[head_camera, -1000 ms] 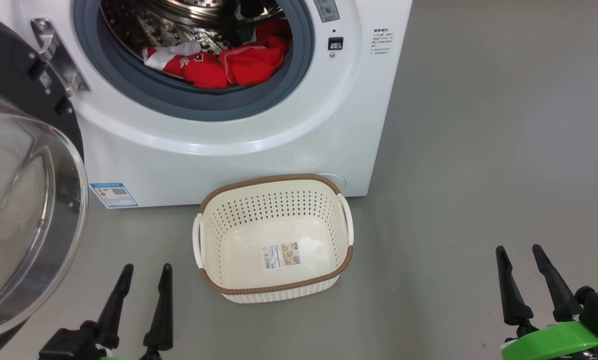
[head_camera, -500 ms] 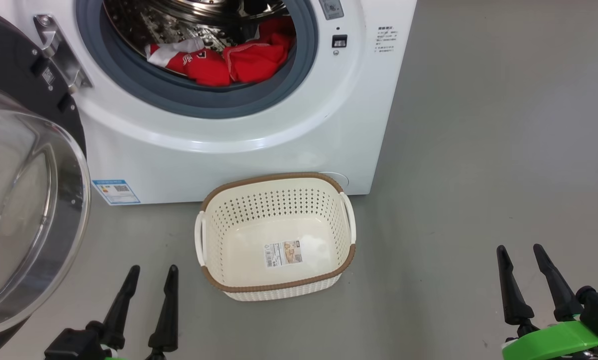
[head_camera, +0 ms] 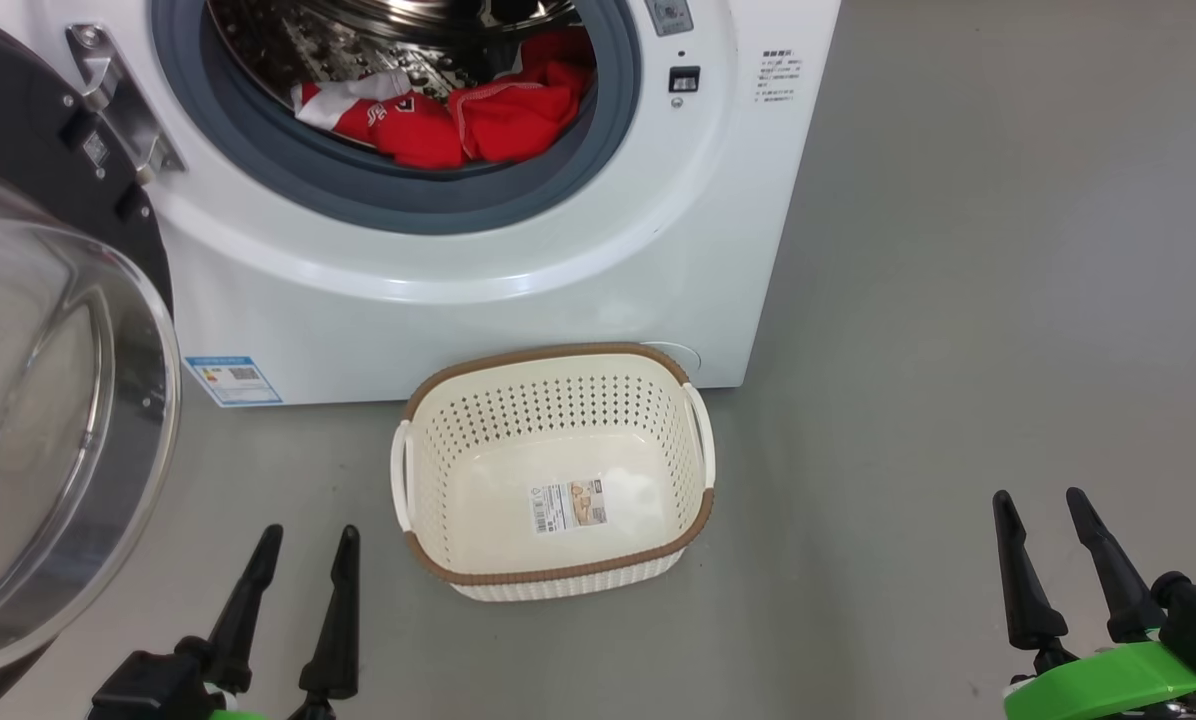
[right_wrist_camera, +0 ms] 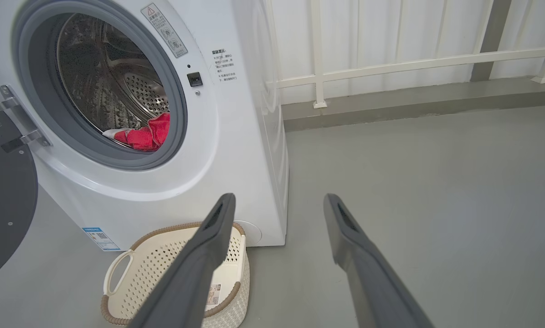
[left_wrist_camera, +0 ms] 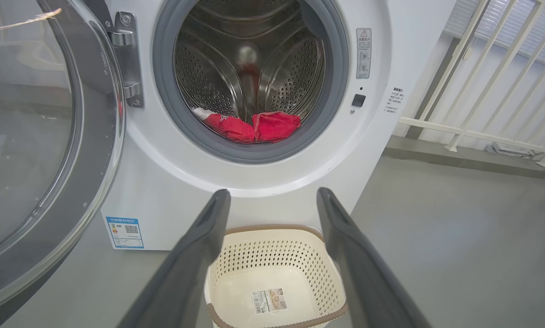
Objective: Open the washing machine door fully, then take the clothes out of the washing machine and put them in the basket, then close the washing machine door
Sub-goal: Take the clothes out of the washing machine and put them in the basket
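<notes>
1. standing clear of the opening, the washing machine door [head_camera: 58, 400] is being seen at the left of the head view. its glass bowl is bulging towards the camera, and its black rim is being carried by a metal hinge [head_camera: 118, 100] on the washing machine [head_camera: 478, 320].
2. the clothes [head_camera: 458, 120] are being seen lying at the bottom of the steel drum [head_camera: 298, 40], just behind the grey seal [head_camera: 408, 205]. the red fabric is being shown bunched in two lumps, with a white piece at their left.
3. the basket [head_camera: 558, 357] is being seen on the grey floor [head_camera: 958, 300], right in front of the machine's lower panel. whether its far rim is touching the panel cannot be told. a paper label [head_camera: 568, 505] is being shown on its bottom.
4. the left gripper [head_camera: 310, 535] is being held low at the lower left of the head view, between the door and the basket. its jaws are being held wide and empty. in the left wrist view its fingers [left_wrist_camera: 199, 255] are being seen framing the basket, pointing towards the drum opening.
5. the right gripper [head_camera: 1038, 497] is being held at the lower right, well apart from the basket, over bare floor, with its jaws also wide and empty. in the right wrist view a white railing [right_wrist_camera: 391, 64] is being seen beyond the machine.
6. a blue label sticker [head_camera: 233, 378] is being shown at the lower left of the machine's front.
</notes>
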Controlling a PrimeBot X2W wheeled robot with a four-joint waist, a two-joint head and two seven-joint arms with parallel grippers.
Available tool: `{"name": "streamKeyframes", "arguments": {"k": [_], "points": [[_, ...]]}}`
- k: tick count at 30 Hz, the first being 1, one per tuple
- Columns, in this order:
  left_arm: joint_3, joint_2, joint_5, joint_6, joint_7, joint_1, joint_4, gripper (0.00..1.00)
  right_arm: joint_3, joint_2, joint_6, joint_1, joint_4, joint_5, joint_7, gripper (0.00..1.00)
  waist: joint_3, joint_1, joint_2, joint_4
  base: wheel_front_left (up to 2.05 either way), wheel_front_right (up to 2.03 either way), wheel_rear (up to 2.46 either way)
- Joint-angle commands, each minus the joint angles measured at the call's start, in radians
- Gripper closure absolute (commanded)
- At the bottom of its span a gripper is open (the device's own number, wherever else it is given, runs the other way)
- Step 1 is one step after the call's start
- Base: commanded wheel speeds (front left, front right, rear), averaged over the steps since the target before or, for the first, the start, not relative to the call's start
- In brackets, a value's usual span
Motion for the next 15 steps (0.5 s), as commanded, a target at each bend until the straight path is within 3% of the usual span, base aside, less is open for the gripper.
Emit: {"name": "streamKeyframes", "arguments": {"k": [1, 15], "points": [[0.025, 0.018, -0.008, -0.005, -0.005, -0.038, -0.024, 0.00, 0.023, -0.012, 0.007, -0.019, -0.026, -0.011, -0.006, 0.00, 0.001, 0.0000, 0.0000, 0.000, 0.95, -0.95, 0.00], [0.021, 0.025, -0.011, -0.005, -0.005, -0.037, -0.020, 0.00, 0.030, -0.011, 0.007, -0.015, -0.023, -0.013, -0.006, 0.00, -0.009, 0.0000, 0.0000, -0.001, 0.95, -0.95, 0.00]]}}
